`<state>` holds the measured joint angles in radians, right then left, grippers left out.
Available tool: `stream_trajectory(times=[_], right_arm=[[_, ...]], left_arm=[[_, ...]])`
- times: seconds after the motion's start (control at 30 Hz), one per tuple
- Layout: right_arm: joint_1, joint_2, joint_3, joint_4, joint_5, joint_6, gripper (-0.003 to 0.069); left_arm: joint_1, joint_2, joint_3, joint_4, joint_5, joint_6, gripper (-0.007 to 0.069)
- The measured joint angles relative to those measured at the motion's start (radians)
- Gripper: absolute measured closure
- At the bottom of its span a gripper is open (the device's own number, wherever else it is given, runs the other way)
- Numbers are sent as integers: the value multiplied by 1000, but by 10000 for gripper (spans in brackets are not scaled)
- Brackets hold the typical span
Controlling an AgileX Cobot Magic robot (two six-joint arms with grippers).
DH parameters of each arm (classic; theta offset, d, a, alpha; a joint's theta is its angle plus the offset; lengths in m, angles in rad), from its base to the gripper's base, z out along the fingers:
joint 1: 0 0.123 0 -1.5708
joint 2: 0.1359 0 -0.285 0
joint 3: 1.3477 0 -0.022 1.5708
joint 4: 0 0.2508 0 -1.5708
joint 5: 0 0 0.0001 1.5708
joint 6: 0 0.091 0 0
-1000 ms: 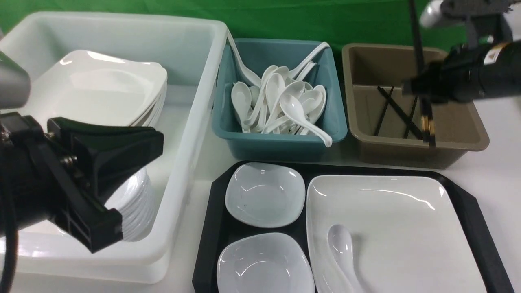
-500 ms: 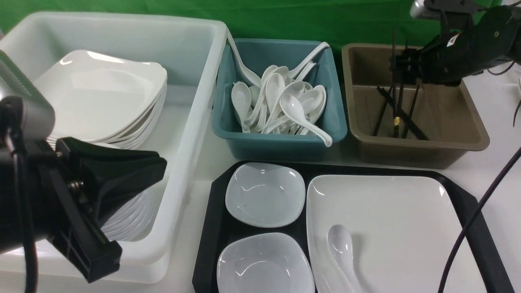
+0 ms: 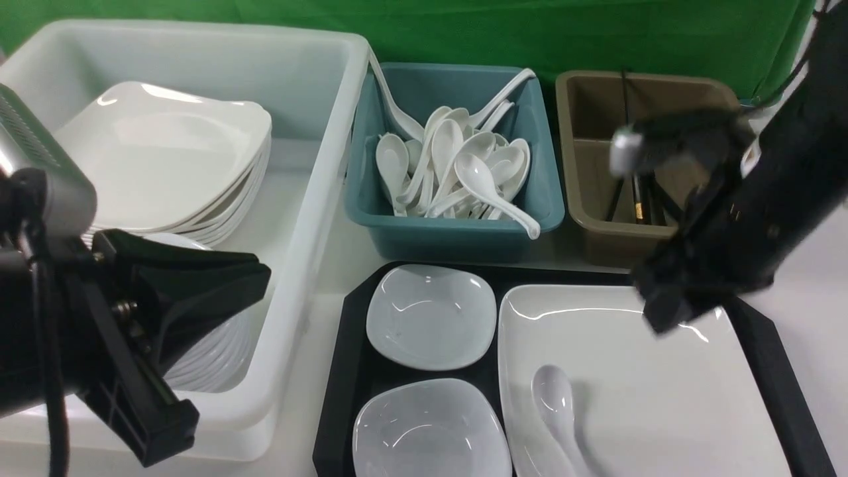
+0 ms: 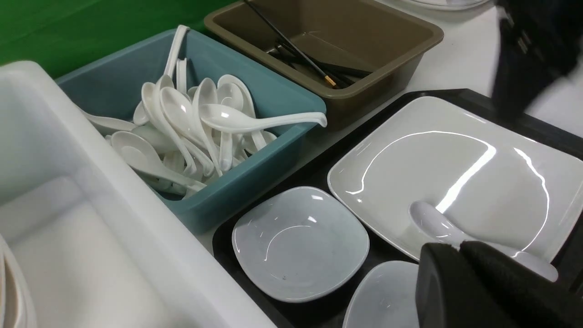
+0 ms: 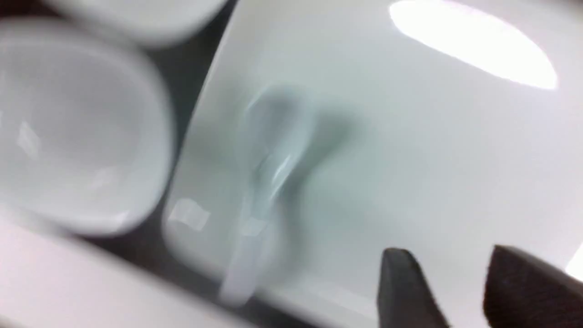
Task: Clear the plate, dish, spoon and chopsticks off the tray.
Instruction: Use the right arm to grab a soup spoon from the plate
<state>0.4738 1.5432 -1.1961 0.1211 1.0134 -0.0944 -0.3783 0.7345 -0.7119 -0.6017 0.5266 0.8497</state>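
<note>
The large white plate [image 3: 636, 397] lies on the right of the black tray [image 3: 338, 371]. The white spoon [image 3: 556, 404] rests on the plate's near left part. Two small white dishes [image 3: 430, 324] [image 3: 430, 430] sit on the tray's left. The black chopsticks [image 3: 637, 199] lie in the brown bin [image 3: 596, 238], partly hidden by my right arm. My right gripper [image 3: 662, 311] hovers over the plate's far right part. It is open and empty in the right wrist view [image 5: 451, 259], where the blurred spoon [image 5: 273, 168] also shows. My left gripper [image 3: 262, 265] is shut and empty above the white tub.
A big white tub [image 3: 311, 199] at the left holds stacked plates [image 3: 165, 146] and a stack of small dishes. A teal bin [image 3: 457, 232] behind the tray holds several white spoons. The green backdrop stands behind the bins.
My right arm swung from above the brown bin down over the plate. The chopsticks it held now lie in the bin. My left arm barely moved.
</note>
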Motion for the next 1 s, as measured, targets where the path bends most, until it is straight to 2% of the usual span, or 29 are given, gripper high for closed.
stream_trajectory(times=[0.03,0.13,0.23,0.43,0.73,0.9,0.97,1.0], right_arm=[[17,-2,10,0,-4,4,313],[115,-14,135,1,-73,67,234],[216,-12,242,0,-262,145,198],[237,40,275,-1,-369,228,200],[237,142,275,-3,-449,244,201],[237,144,275,-4,-452,243,259],[237,144,275,-4,-452,236,345],[237,144,275,-4,-452,235,362]], left_arm=[[0,0,0,0,0,0,607],[0,0,0,0,1,0,607],[0,0,0,0,2,0,607],[0,0,0,0,12,0,607],[0,0,0,0,25,0,607],[0,0,0,0,26,0,607],[0,0,0,0,26,0,607],[0,0,0,0,26,0,607]])
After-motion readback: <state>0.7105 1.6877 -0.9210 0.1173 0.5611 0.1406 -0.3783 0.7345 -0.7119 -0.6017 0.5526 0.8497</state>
